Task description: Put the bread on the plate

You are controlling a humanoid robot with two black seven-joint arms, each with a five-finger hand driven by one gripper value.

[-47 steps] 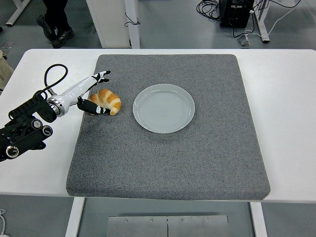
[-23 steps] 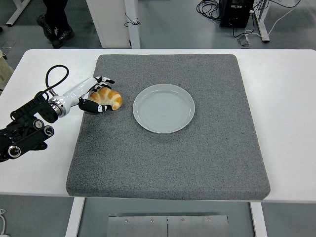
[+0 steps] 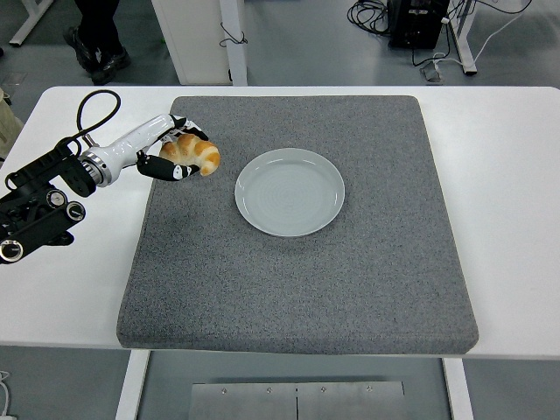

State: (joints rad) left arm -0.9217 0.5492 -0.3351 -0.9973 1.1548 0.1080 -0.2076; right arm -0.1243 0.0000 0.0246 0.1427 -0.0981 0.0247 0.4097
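The bread (image 3: 194, 155) is a golden croissant, held in my left hand (image 3: 174, 153) a little above the grey mat (image 3: 297, 262), near the mat's left edge. The fingers curl over its top and the thumb presses under it. The pale grey plate (image 3: 290, 192) lies on the mat to the right of the bread, empty, with a small gap between them. My right arm is out of view.
The grey mat covers the middle of the white table (image 3: 516, 219). A black cable (image 3: 87, 118) loops above my left forearm. A person's legs (image 3: 101, 35) stand beyond the table's far left corner, and table legs and cables show on the floor behind.
My left hand has closed on the croissant and lifted it off the mat, moving it slightly up and away from the near edge. The plate has not moved.
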